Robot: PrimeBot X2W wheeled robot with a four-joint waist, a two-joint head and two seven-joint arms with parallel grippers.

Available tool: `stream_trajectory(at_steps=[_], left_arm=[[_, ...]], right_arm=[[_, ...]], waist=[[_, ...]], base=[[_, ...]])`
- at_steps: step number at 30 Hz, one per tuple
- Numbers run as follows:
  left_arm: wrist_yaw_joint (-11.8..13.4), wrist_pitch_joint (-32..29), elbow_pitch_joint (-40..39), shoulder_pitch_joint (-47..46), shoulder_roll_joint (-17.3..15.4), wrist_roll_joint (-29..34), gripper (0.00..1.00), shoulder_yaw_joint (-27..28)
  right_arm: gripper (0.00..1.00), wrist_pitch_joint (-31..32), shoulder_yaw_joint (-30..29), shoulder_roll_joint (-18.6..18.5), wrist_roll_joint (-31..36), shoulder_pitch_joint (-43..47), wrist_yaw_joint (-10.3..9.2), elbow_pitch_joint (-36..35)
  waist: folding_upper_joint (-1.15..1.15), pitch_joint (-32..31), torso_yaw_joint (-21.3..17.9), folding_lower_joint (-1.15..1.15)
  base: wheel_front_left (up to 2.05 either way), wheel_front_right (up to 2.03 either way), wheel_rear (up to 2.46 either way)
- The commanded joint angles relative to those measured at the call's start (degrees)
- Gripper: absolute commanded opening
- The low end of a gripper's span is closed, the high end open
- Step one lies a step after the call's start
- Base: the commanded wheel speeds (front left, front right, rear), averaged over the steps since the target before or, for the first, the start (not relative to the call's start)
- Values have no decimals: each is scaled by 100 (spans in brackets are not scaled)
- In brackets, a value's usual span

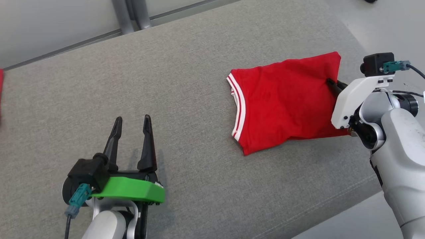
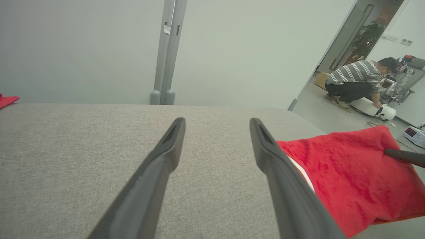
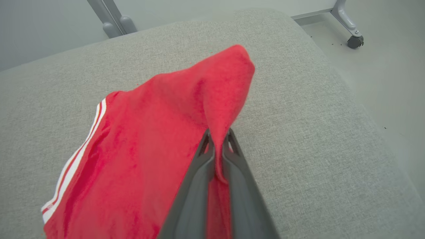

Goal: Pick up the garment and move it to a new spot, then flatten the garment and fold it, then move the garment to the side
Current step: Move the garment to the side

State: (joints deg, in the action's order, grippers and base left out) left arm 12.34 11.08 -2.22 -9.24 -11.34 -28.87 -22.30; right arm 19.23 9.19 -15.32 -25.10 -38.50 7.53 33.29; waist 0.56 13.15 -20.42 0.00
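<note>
A folded red garment with white-striped trim lies toward the right end of the grey fabric-covered bench, its striped edge facing the middle of the bench and its opposite side close to the right edge. The right gripper is clenched on that right side, a fold of red cloth pinched between its two dark fingers and raised a little off the fabric, while the rest of the garment rests on the bench. The left gripper is released, its fingers spread wide above bare fabric well back from the front edge, well apart from the garment. Beyond the bench's right end, a person crouches on the floor.
</note>
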Motion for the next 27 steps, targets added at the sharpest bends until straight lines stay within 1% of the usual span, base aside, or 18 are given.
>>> stream_trajectory(at_steps=[1, 6, 14, 20, 27], left_arm=[[-13, -14, 19, -83, -6, 29, 100, 0], [9, 3, 61, -25, 1, -6, 100, -28], [63, 42, -1, 82, -31, -61, 100, 34], [119, -22, -150, 32, -119, -9, 100, 61], [183, -158, -432, -123, -257, 105, 100, 67]], right_arm=[[0, -54, 12, -2, -37, -89, -7, 27], [0, -153, 56, -50, -21, -117, -6, 178], [0, -345, 45, -276, 228, -359, -7, 424], [0, -528, -291, -454, 564, -819, -7, 855], [0, -754, -798, -729, 1066, -1407, -7, 1390]], waist=[[-56, 51, -183, 0], [-56, -50, -52, 0], [-56, -79, 364, 0], [-56, 108, 635, 0], [-56, 535, 835, 0]], base=[[0, 0, 0], [0, 0, 0], [0, 0, 0], [0, 0, 0], [0, 0, 0]])
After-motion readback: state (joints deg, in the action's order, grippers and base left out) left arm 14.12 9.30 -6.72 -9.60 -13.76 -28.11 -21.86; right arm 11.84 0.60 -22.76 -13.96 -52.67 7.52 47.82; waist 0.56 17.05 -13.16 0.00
